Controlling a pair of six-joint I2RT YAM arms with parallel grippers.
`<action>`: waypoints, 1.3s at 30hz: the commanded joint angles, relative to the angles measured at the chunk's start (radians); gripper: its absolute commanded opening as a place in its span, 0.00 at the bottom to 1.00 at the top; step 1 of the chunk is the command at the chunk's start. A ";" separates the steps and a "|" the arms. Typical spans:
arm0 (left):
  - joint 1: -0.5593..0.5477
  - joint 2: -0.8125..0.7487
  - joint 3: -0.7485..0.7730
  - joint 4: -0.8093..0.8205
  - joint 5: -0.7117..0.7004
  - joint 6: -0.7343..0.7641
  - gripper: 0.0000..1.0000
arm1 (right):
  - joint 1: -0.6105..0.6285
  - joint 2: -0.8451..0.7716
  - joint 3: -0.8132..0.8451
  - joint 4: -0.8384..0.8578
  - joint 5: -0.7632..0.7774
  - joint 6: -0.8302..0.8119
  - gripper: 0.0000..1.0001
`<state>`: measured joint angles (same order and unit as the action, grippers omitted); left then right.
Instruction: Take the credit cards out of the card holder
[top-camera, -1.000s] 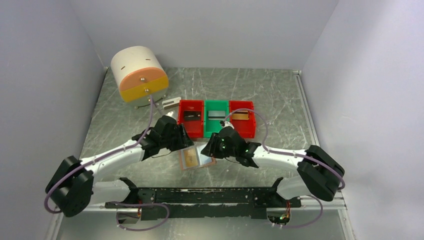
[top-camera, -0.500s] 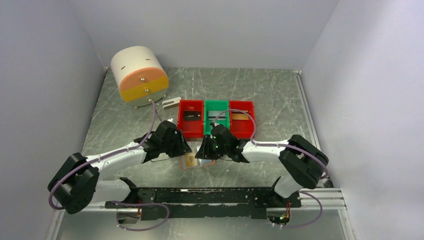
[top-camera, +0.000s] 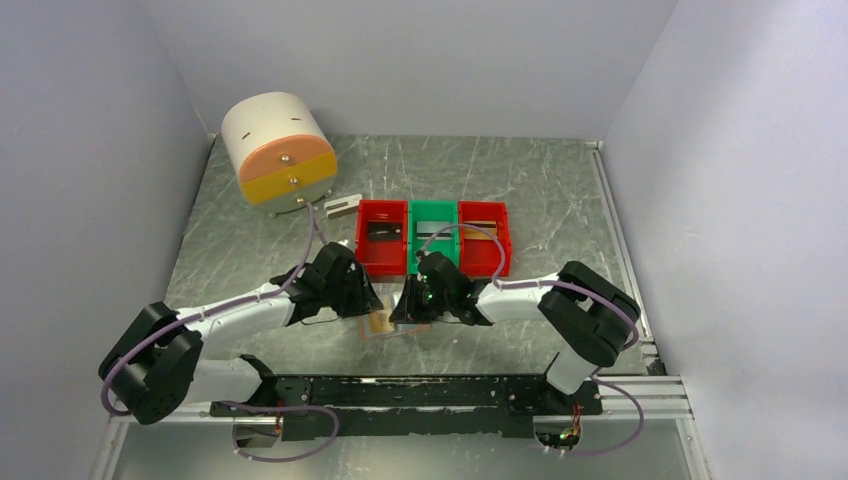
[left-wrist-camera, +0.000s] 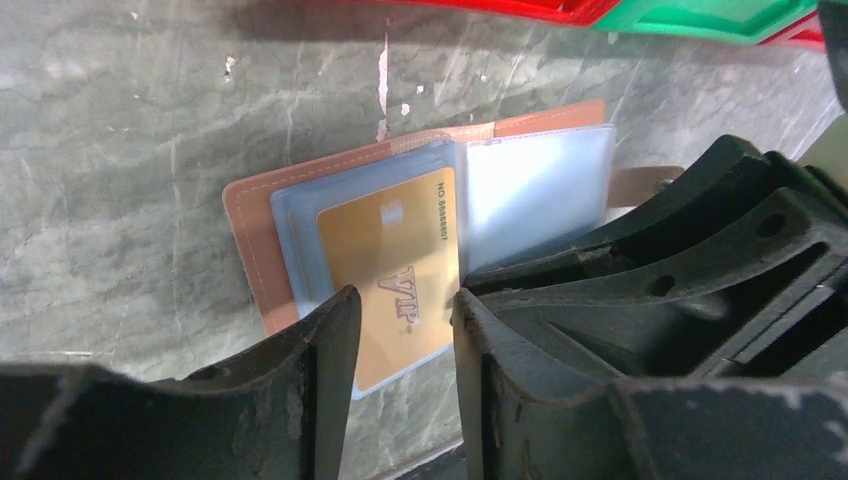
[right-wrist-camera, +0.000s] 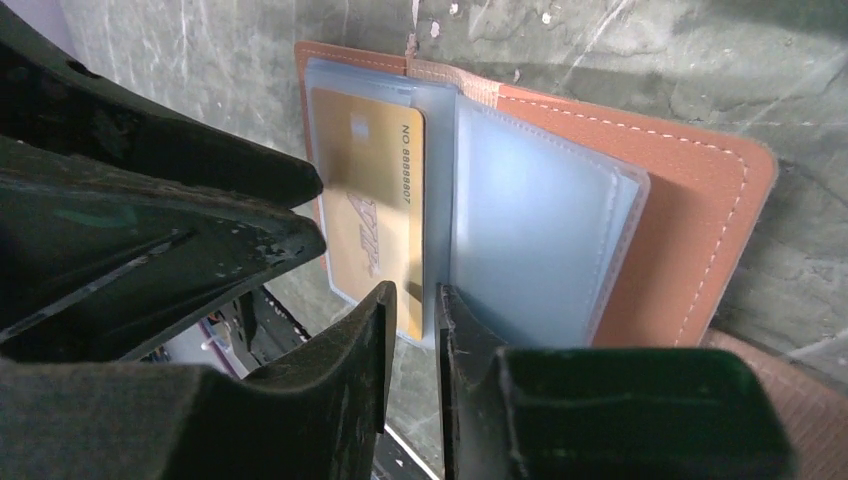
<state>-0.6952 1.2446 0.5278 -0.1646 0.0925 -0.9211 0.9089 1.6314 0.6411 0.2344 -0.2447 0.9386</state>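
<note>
If right gripper (right-wrist-camera: 413, 300) nips sleeve (right-wrist-camera: 530, 240): card holder (right-wrist-camera: 690, 210) lifts with gold card (right-wrist-camera: 370, 180).
Left gripper (left-wrist-camera: 403, 305): fingers apart.
Right fingers (right-wrist-camera: 340, 400): nearly together, grip unclear.

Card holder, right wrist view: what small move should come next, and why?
Probably close the right pincer on the gold card's near corner. The card holder lies open, the card sits in its clear pocket, and the pincer's narrowly parted fingers stand right at that corner.
</note>
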 joint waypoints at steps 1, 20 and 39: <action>0.003 0.042 -0.002 0.035 0.070 0.041 0.41 | -0.007 0.010 -0.026 0.073 -0.022 0.039 0.24; 0.002 -0.010 0.038 -0.099 -0.059 0.067 0.57 | -0.025 -0.012 -0.062 0.056 0.056 0.099 0.27; -0.007 0.105 0.036 -0.075 -0.013 0.118 0.28 | -0.027 0.036 -0.043 0.156 -0.023 0.120 0.20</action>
<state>-0.6945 1.3224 0.5617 -0.2211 0.0746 -0.8261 0.8845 1.6520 0.5720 0.3679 -0.2665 1.0527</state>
